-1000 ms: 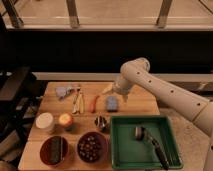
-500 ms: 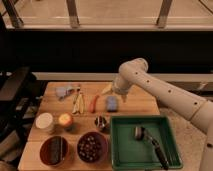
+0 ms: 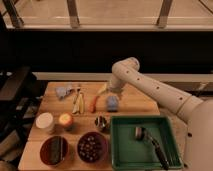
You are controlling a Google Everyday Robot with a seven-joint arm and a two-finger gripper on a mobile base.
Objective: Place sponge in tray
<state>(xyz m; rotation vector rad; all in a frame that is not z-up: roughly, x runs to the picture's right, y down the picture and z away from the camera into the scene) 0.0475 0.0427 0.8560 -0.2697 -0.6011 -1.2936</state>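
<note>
So the wooden desk [image 3: 140,106] took up the lower half of the frame, with a dark wall and some window frames up top. The white arm [image 3: 150,87] came in from the right edge, bent at an elbow around the middle of the frame and dropped down toward the desk. The gripper [image 3: 112,94] sat right over the sponge [image 3: 112,104], which was a bluish block lying on the desk near the center, just above the tray's upper left corner and outside it. The gripper was apart, not clamped on the sponge, and it wasn't touching it either. The green tray [image 3: 125,147] was in the lower right, and it had a dark-handled tool [image 3: 151,143] lying diagonally inside. Left of the sponge there was a reddish-orange stick-shaped thing [image 3: 93,104], then a couple of pale yellow pieces [image 3: 77,102], and a bluish-grey lump [image 3: 64,91] in the desk's upper left corner. Below those, in a row, were a white tub [image 3: 45,122], a round orange thing [image 3: 65,120] and a small metal cup [image 3: 101,123] just off the tray's left edge. Two dark bowls [image 3: 54,150] [image 3: 92,146] sat side by side along the bottom left.
</note>
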